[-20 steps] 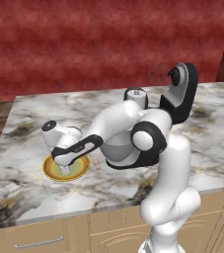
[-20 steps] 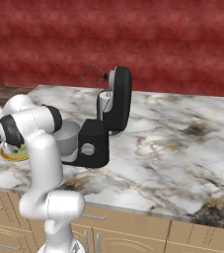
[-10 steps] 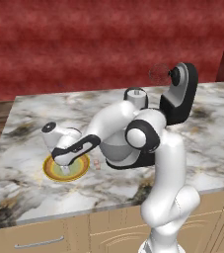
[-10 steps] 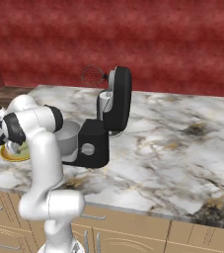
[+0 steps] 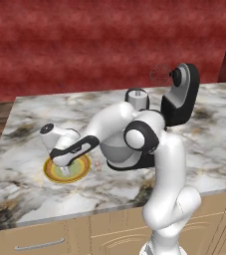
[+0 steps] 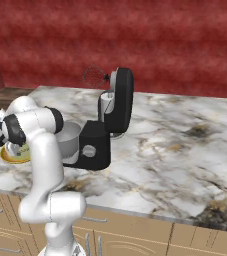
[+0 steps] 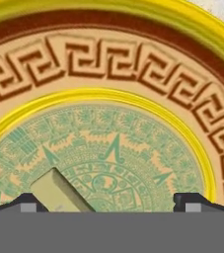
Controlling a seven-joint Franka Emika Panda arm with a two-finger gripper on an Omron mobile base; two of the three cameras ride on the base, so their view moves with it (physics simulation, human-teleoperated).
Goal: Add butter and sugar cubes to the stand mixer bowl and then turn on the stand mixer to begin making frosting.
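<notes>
On the marble counter (image 5: 30, 114), your gripper (image 7: 108, 200) sits low over the plate (image 5: 50, 172), jaws apart around the butter (image 7: 59, 192), not yet clamped; the stand mixer bowl (image 5: 115, 152) looks unfilled, so everything remains.

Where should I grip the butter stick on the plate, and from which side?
Probably across its narrow width, coming straight down from above. The butter lies flat on the plate, slanting beside one finger tip, so the gripper looks off-centre; shifting toward the stick and turning to straddle its long sides should help.
</notes>
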